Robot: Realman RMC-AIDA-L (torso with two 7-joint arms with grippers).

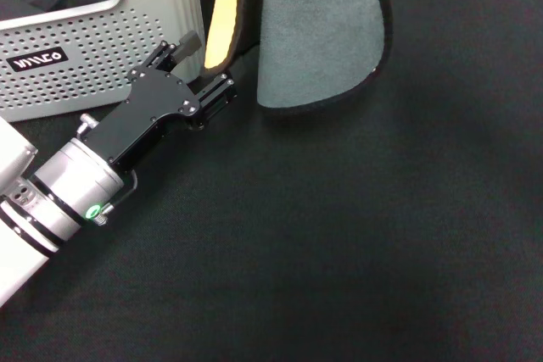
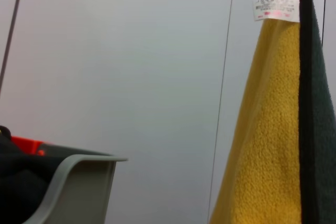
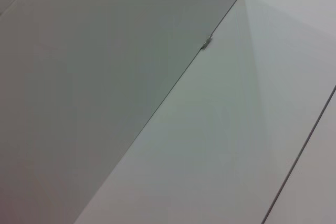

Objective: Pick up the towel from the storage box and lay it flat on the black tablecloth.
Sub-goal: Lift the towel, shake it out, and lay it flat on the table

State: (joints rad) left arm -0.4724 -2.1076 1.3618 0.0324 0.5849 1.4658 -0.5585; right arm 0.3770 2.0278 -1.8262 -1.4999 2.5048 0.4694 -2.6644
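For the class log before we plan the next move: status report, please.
Left pincer low by the box, fingers open. Right pincer out of view. Towel hanging above the tablecloth, out of the box, not yet flat. Nothing in the way.

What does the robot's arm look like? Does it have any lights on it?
The left arm's gripper is built from flat matte black plates held by small silver screws. Behind it sits a shiny silver cylinder with black rings and a small green light. Further back the arm is white. The right arm is not in view.
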